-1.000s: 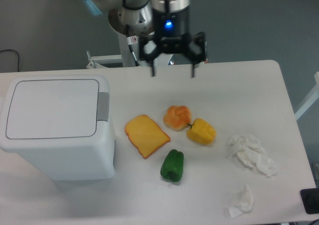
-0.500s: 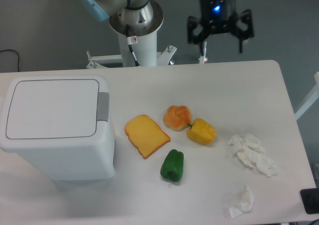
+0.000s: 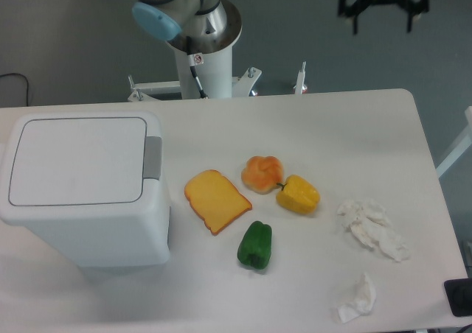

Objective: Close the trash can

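The trash can (image 3: 85, 189) is a large white boxy bin at the left of the table. Its flat lid (image 3: 77, 160) lies down flush on top, with a grey latch tab (image 3: 152, 158) on its right side. My gripper (image 3: 382, 25) is high at the top right, beyond the table's far edge and far from the bin. Its two dark fingers point down, spread apart, with nothing between them.
On the table lie a toast slice (image 3: 215, 200), a bun (image 3: 262, 173), a yellow pepper (image 3: 299, 194) and a green pepper (image 3: 256, 244). Crumpled tissues (image 3: 372, 228) and a smaller wad (image 3: 359, 298) lie at the right. The arm's base column (image 3: 205, 60) stands behind the table.
My gripper has swung up and to the right, from above the table's far edge near the middle to the top right corner. The bin and food items have not moved.
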Tool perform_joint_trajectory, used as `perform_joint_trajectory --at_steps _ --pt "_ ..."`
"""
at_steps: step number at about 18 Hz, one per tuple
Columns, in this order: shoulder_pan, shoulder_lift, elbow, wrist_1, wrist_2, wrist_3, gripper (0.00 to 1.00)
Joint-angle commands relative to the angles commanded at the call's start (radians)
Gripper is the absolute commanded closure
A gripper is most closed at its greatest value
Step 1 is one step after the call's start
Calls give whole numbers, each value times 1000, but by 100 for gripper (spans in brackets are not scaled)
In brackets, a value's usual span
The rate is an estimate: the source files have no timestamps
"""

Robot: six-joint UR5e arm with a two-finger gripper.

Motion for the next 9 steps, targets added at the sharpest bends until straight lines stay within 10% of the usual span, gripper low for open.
perform_joint_trajectory --at_steps 9 --pt "212 75 8 -207 -3 197 0"
